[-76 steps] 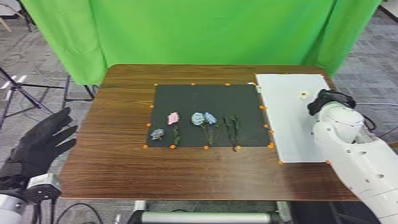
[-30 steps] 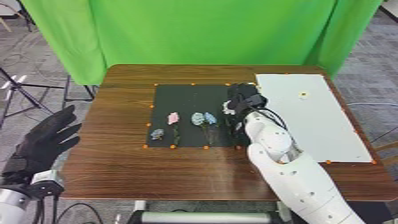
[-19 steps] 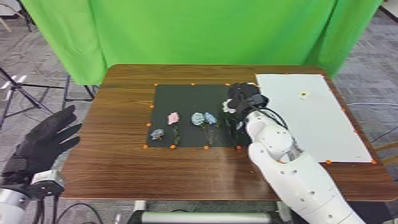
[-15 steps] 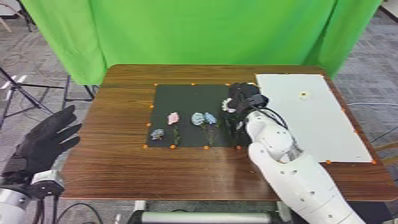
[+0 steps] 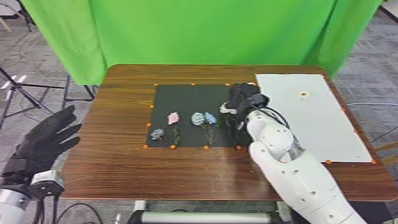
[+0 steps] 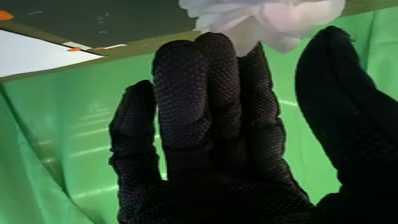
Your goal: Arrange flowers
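In the head view, my right hand (image 5: 242, 94) is over the right part of the dark mat (image 5: 182, 97), with a white flower (image 5: 227, 108) at its left side. Up close in the right wrist view, the white flower (image 6: 266, 17) lies at the fingertips of my right hand (image 6: 213, 170); fingers and thumb are straight and apart. A pink flower (image 5: 173, 118), two pale blue flowers (image 5: 198, 119) and a small bluish flower (image 5: 157, 134) rest on the mat. Green stems beside my right wrist are partly hidden. My left hand (image 5: 40, 140) is open, off the table's left edge.
A white board (image 5: 324, 120) with a small pale flower (image 5: 304, 95) lies on the right side of the brown table (image 5: 160, 175). Orange markers edge the mat and board. Behind the table hangs a green curtain (image 5: 213, 35).
My right hand has come left from the white board to the dark mat, where it stays nearly still. The white flower has appeared beside it and shifted slightly nearer. The left hand has barely moved.
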Controlling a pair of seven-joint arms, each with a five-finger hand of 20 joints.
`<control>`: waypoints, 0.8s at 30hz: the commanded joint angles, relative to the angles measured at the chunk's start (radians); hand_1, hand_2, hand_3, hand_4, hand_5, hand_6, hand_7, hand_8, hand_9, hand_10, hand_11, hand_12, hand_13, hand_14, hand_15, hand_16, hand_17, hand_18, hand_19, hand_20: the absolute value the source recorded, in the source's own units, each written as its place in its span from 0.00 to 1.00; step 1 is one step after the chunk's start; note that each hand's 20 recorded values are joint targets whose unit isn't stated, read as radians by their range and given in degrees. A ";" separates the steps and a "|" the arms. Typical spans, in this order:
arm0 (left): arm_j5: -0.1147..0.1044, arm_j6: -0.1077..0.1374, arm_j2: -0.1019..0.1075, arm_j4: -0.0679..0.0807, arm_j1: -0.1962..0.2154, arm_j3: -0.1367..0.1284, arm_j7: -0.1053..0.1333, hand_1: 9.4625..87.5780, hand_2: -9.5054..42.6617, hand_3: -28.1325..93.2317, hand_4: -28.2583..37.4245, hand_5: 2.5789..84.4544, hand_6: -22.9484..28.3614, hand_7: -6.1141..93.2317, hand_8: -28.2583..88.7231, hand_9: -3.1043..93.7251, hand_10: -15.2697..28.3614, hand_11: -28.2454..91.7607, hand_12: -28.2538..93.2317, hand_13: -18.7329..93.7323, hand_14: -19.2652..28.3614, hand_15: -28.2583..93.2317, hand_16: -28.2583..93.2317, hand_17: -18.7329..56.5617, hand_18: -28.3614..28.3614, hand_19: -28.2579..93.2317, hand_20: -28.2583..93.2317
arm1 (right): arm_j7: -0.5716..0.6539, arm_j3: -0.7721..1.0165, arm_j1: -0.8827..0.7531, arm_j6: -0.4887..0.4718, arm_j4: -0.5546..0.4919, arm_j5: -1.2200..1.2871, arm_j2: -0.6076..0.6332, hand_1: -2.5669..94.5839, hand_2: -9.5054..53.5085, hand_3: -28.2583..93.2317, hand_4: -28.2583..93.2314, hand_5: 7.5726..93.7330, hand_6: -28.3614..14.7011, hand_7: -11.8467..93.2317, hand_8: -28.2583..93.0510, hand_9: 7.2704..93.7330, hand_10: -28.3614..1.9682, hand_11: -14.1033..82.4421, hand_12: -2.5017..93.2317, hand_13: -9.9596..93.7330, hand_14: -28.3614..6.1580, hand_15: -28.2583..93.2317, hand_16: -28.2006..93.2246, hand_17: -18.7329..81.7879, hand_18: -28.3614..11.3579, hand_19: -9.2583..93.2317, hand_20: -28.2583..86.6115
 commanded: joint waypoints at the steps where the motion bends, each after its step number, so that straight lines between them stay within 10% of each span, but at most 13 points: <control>1: 0.000 -0.002 -0.016 -0.007 0.016 -0.007 0.003 0.18 0.18 0.81 0.00 0.24 0.46 0.24 0.17 0.22 0.56 0.31 0.41 0.29 0.64 0.36 0.30 0.08 0.83 0.54 0.30 | 0.067 0.023 0.012 0.045 -0.036 -0.038 0.040 0.32 0.01 0.92 0.00 0.55 0.65 0.50 0.09 0.62 0.57 0.60 0.34 0.72 0.63 0.76 0.44 0.41 0.21 0.82 0.68; 12: 0.001 0.004 -0.020 -0.011 0.022 -0.007 0.011 0.19 0.18 0.81 0.00 0.24 0.46 0.24 0.17 0.22 0.56 0.31 0.41 0.29 0.64 0.36 0.30 0.08 0.83 0.54 0.30 | 0.260 0.037 0.153 -0.053 0.145 -0.019 0.148 0.31 0.05 0.96 0.03 0.27 0.54 0.48 0.10 0.26 0.36 0.46 0.31 0.43 0.47 0.64 0.37 0.33 0.24 0.76 0.64; 16: 0.001 0.005 -0.023 -0.014 0.026 -0.008 0.012 0.19 0.18 0.81 0.00 0.24 0.46 0.24 0.17 0.22 0.56 0.31 0.41 0.29 0.64 0.36 0.30 0.08 0.83 0.54 0.30 | 0.278 0.058 0.147 -0.083 0.185 0.010 0.177 0.31 0.06 0.96 0.04 0.19 0.49 0.36 0.14 0.15 0.34 0.27 0.32 0.23 0.38 0.41 0.44 0.22 0.27 0.64 0.51; 24: 0.001 0.009 -0.021 -0.014 0.028 -0.009 0.016 0.18 0.18 0.81 0.00 0.24 0.46 0.24 0.17 0.22 0.56 0.31 0.41 0.29 0.64 0.36 0.30 0.08 0.83 0.54 0.30 | 0.247 0.123 0.117 -0.137 0.227 0.058 0.194 0.31 0.05 0.95 0.04 0.17 0.48 0.31 0.16 0.13 0.37 0.20 0.32 0.25 0.31 0.22 0.51 0.19 0.23 0.57 0.44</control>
